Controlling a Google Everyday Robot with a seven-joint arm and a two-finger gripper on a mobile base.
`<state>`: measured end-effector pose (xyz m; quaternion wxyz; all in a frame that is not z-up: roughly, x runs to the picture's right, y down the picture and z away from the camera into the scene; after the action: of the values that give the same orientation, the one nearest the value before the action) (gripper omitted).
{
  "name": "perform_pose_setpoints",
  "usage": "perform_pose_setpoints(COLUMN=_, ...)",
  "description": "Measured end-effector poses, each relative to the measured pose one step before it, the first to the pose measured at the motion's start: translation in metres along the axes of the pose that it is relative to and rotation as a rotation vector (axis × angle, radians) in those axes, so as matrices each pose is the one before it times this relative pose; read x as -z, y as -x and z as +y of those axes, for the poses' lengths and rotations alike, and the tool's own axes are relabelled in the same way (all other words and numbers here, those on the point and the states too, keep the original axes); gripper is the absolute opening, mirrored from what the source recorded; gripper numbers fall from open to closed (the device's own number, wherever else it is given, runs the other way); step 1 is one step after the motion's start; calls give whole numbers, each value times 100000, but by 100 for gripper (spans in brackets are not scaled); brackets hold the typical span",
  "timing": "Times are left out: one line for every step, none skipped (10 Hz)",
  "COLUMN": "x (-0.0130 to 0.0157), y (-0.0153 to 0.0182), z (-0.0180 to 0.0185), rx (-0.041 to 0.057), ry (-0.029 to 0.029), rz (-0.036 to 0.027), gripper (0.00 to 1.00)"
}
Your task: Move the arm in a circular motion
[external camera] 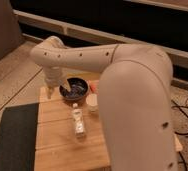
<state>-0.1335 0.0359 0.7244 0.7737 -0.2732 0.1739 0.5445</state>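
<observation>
The arm (132, 95) is a very large glossy cream-white tube with rounded joints and small dark holes. It fills the right side of the camera view and reaches left across the back of the wooden table (57, 145). Its elbow (47, 50) bends down at the upper left. The gripper (51, 90) hangs below that elbow, over the table's back left corner, just left of a dark bowl (74, 90).
A clear bottle (78, 122) lies on the table's middle. A small white cup (93, 103) stands by the bowl, with an orange-red item (93, 87) behind it. A black mat (12, 140) lies left of the table. Cables (187, 115) run on the floor at right.
</observation>
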Motion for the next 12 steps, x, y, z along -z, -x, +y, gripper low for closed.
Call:
perform_pose_setpoints(x=-144, y=-1261, z=-1208, rx=-5198, ry=30, rz=1573, gripper=65)
perform_pose_setpoints(x=-119, y=-1745, z=-2177, rx=-8157, ry=-365, rz=2215, gripper=65)
perform_pose_setpoints(x=-36, y=-1112, z=-1937, rx=-6808, ry=-330, rz=1519, gripper=65)
perform_pose_setpoints(x=204, y=-1198, z=-4134, rx=-11988, ry=-3362, rz=1622, gripper=65)
perform_pose_setpoints(x=443, y=12, z=-2608, rx=-7214, ry=-2167, rz=-315, gripper=65)
perform_pose_setpoints(x=220, y=153, z=-1628, rx=-4422, ry=-1107, rz=9, gripper=65)
perform_pose_setpoints(x=720, y=1177, z=-3176, rx=-7517, ry=-1878, rz=-1189, gripper=65)
perform_pose_setpoints(x=323, y=969, z=-1335, rx=-3413, ry=-305, rz=-613, gripper=65)
perform_pose_setpoints(x=475, y=1954, z=-2122, rx=-4935, ry=-391, rz=-1053, gripper=65)
perform_pose_setpoints(x=205, y=2144, z=-1481, rx=-2968, ry=-176, rz=-1138, gripper=65)
perform_pose_setpoints(x=226, y=2211, z=-569, rx=-2174, ry=1289, rz=-1360, gripper=65)
perform_pose_setpoints(x=154, y=2806, z=140, rx=-849, ry=1792, rz=-2191, gripper=65)
